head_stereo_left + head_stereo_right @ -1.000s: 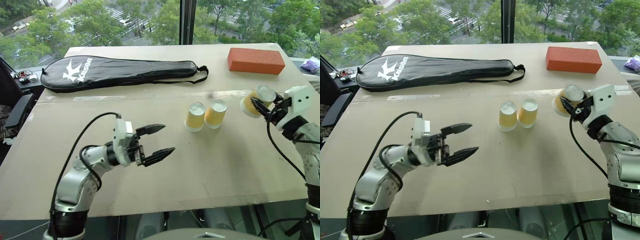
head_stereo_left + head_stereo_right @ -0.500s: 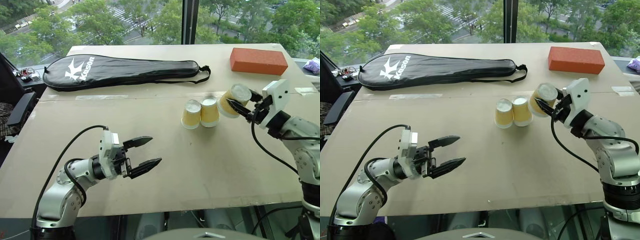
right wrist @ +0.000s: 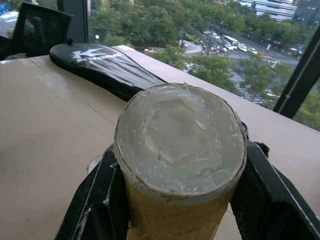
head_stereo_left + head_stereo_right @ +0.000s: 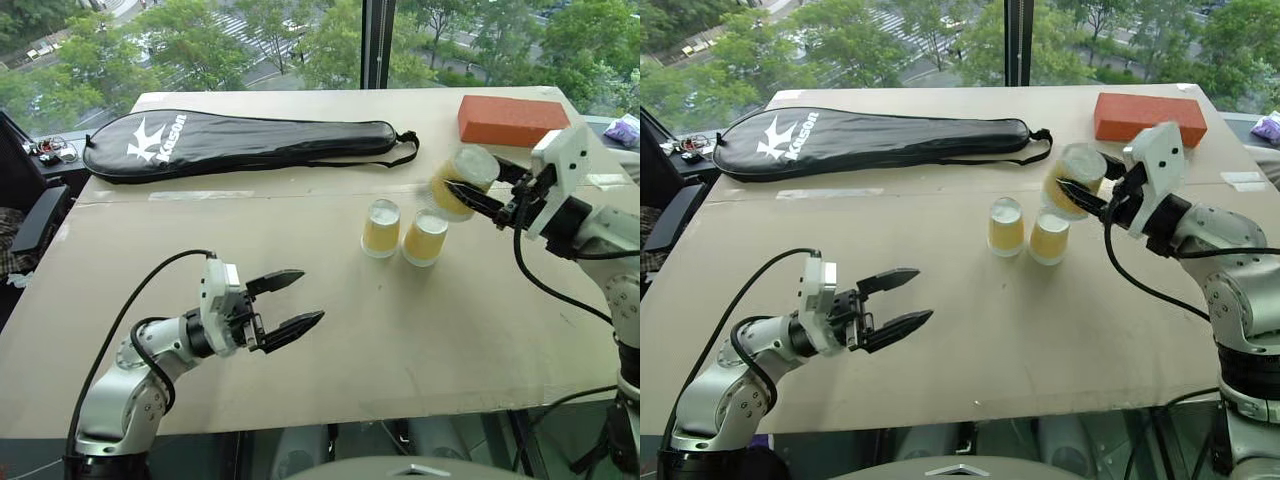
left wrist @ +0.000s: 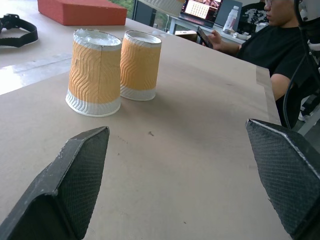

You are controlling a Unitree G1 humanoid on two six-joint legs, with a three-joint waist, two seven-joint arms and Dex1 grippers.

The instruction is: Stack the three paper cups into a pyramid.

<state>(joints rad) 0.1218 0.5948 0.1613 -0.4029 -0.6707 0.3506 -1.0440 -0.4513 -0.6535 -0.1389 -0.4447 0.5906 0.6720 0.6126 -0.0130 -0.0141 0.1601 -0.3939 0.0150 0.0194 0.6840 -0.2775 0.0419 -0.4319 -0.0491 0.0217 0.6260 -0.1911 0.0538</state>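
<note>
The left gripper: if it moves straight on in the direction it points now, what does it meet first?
Most likely the nearer of the two cups standing on the table. The left gripper is open and aims at that pair, with bare tabletop between. Depth is unclear, so it might pass just beside them.

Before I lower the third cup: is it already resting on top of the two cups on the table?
No, the third cup is held tilted in the right tool, in the air above the two standing cups.

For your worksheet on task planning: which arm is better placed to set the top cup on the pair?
Right: its claw holds the third cup above the two standing cups; the left claw is open.
</note>
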